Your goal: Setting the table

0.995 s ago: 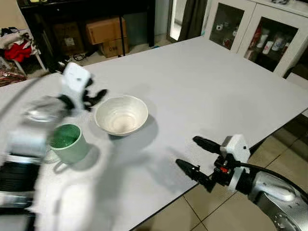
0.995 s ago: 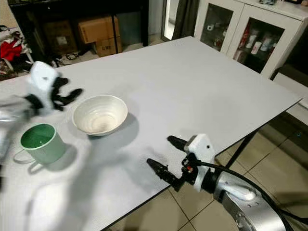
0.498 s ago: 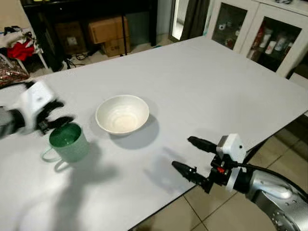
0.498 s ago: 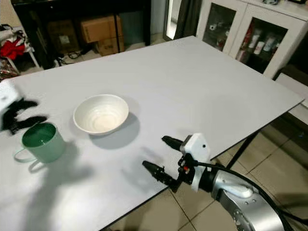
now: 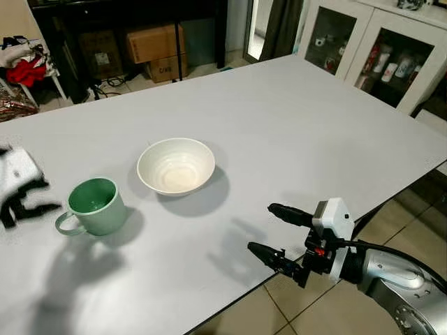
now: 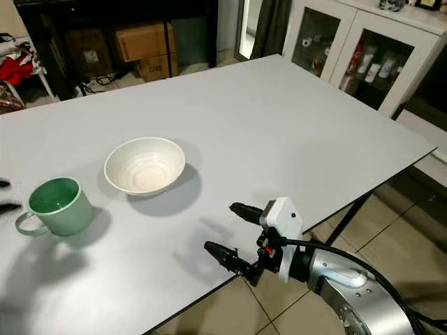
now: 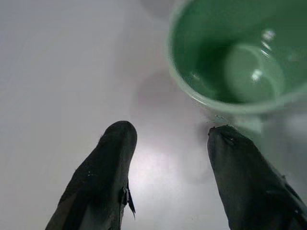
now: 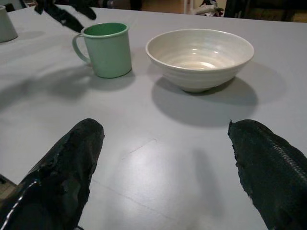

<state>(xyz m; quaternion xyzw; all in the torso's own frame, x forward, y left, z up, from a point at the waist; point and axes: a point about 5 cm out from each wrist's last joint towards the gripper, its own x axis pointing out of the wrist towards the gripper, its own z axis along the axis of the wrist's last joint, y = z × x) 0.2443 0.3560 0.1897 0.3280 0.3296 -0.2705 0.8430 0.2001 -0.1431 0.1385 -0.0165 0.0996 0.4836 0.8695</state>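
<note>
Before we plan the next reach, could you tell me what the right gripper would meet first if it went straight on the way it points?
Probably the white bowl: it lies ahead of the open right gripper, with bare table between.

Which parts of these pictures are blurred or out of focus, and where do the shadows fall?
Left eye view: the left hand is motion-blurred, while the green mug and white bowl are sharp, with soft shadows on the table. Left wrist view: the mug looks soft, out of focus. Right wrist view: sharp.

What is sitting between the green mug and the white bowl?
Nothing: only bare grey table separates the green mug from the white bowl, seen in both eye views.
</note>
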